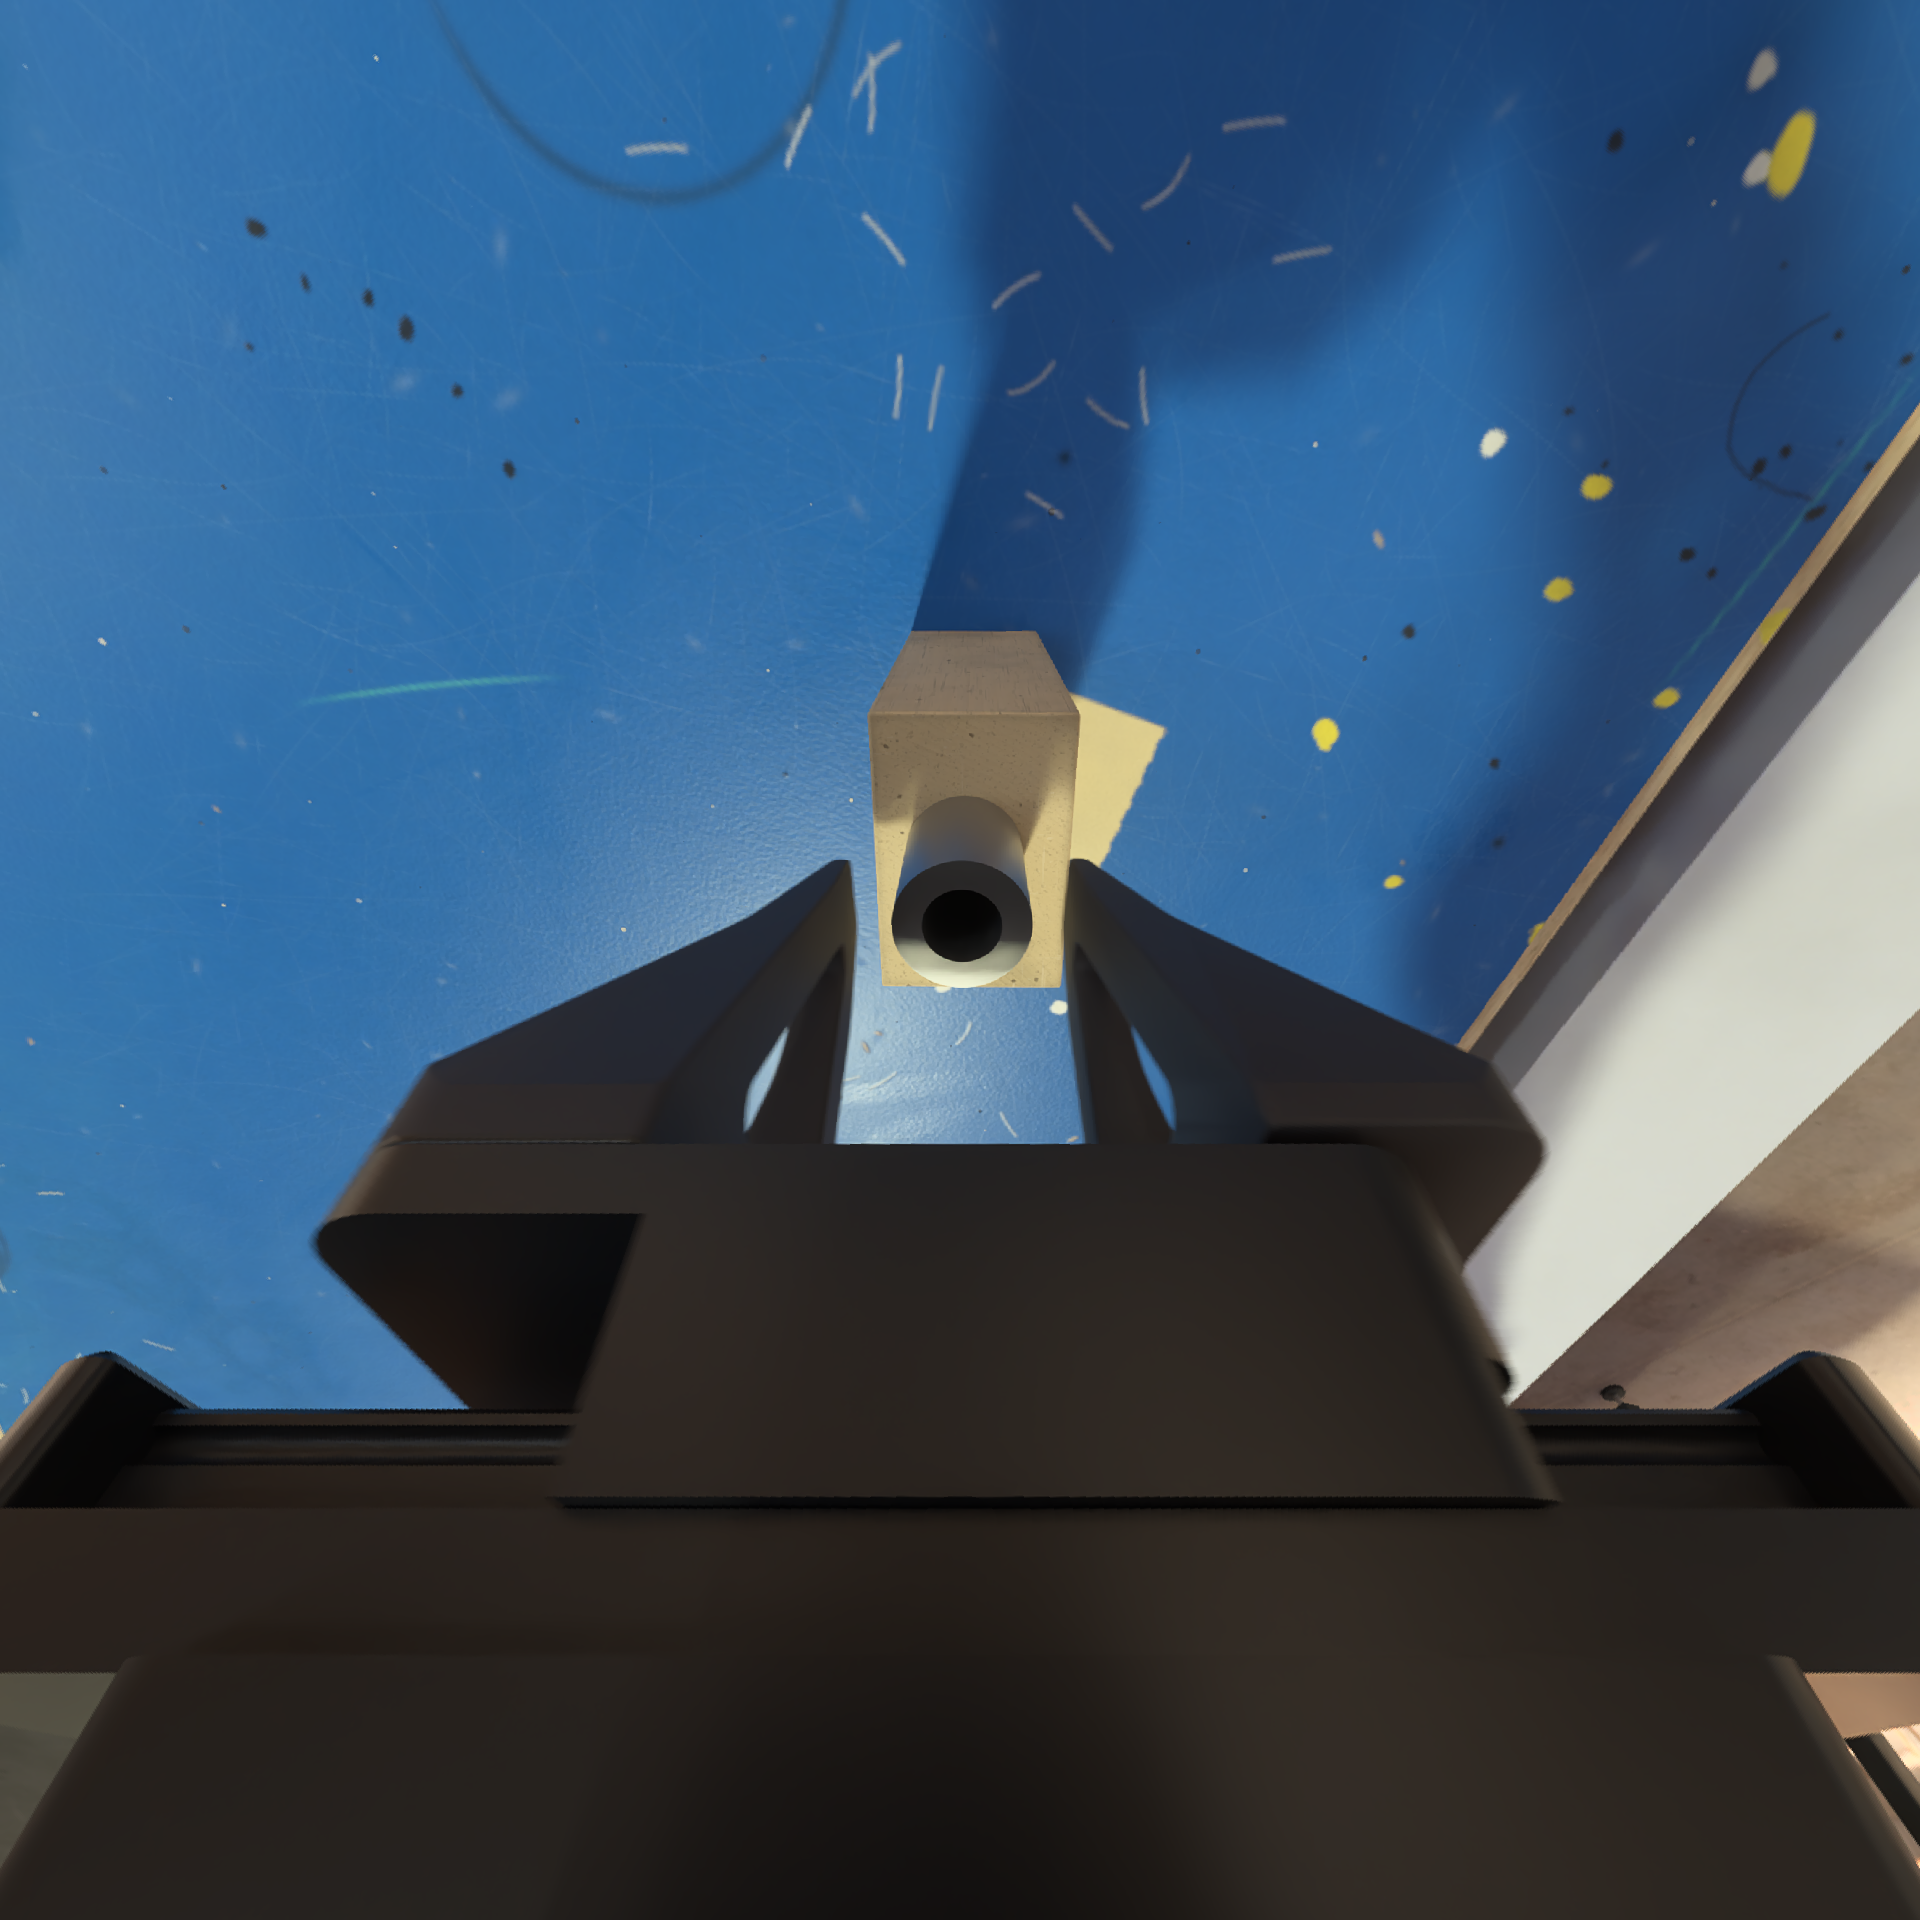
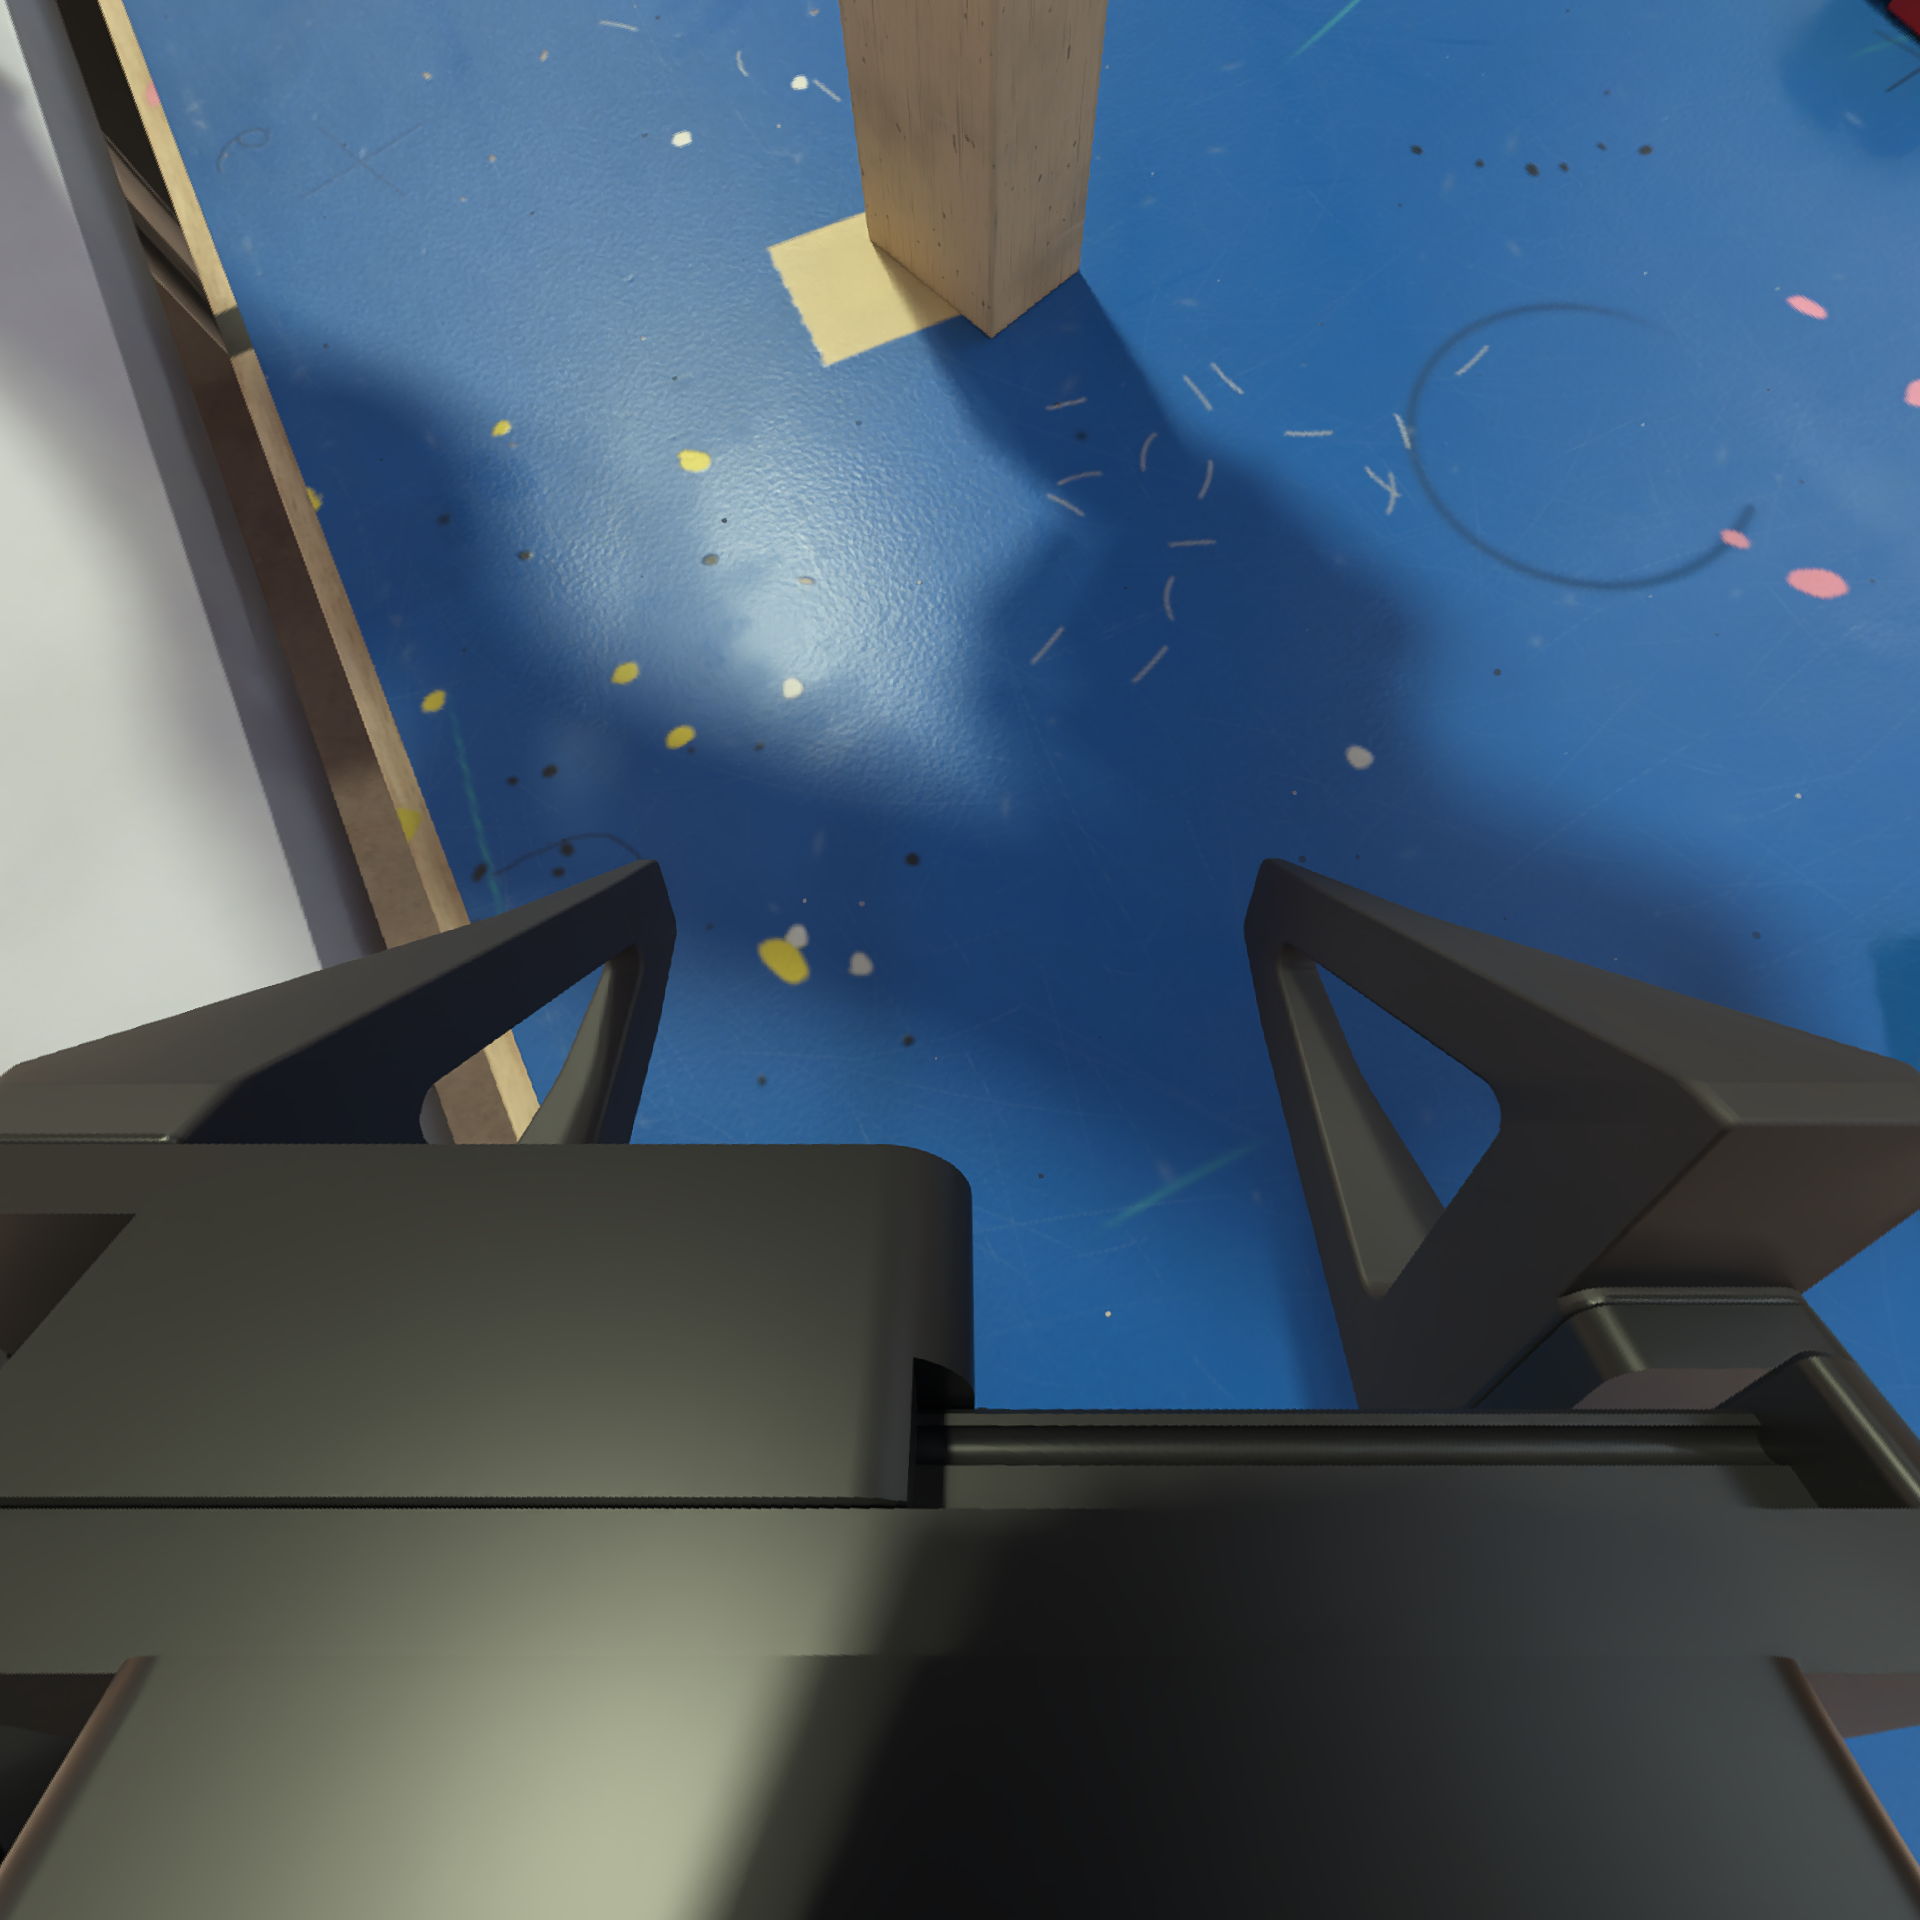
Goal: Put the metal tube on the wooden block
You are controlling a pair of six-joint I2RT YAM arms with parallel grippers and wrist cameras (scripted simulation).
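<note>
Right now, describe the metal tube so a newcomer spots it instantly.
Start from the blue speckled table and find the tall wooden block standing upright partly on a tan paper square. The metal tube stands on the block's top, between the left gripper fingers. It is the only grey, round, hollow piece.

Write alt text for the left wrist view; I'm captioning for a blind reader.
A grey metal tube stands upright on a wooden block, seen from above between the left end effector fingers, which flank the block. Below lies a paint-flecked blue table.
</note>
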